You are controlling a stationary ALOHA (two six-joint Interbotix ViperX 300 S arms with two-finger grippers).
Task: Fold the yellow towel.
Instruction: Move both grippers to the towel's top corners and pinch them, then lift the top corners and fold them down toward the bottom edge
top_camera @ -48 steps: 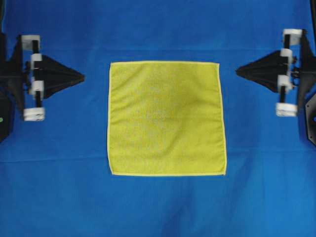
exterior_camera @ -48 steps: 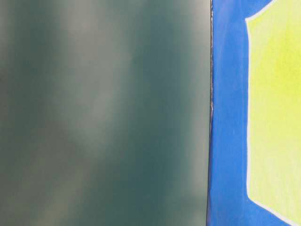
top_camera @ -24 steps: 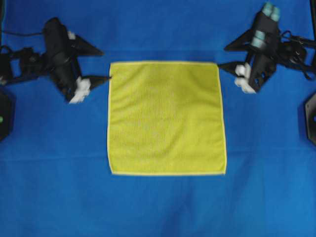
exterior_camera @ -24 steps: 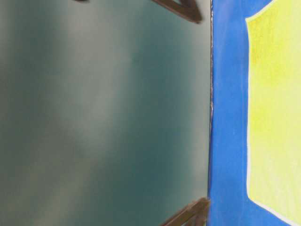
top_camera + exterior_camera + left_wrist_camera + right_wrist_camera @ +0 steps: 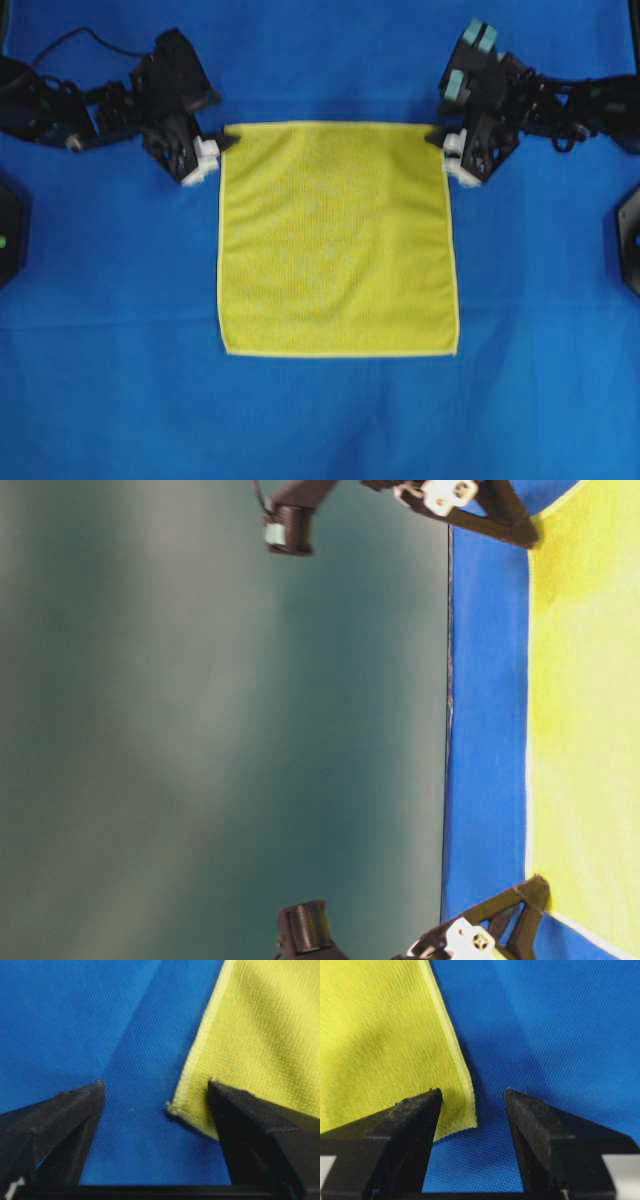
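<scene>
The left hand (image 5: 156, 1091) is spread wide, one finger over the yellow towel (image 5: 338, 238) and one over the blue cloth (image 5: 330, 420), the towel's corner between them. The right hand (image 5: 473, 1097) is likewise spread, straddling the opposite corner. The towel lies flat on the bench.

Both arms reach inward from opposite sides — the left gripper (image 5: 222, 143) and the right gripper (image 5: 437, 137) angle toward each other. Each one's jaws stand wide apart, holding nothing.
</scene>
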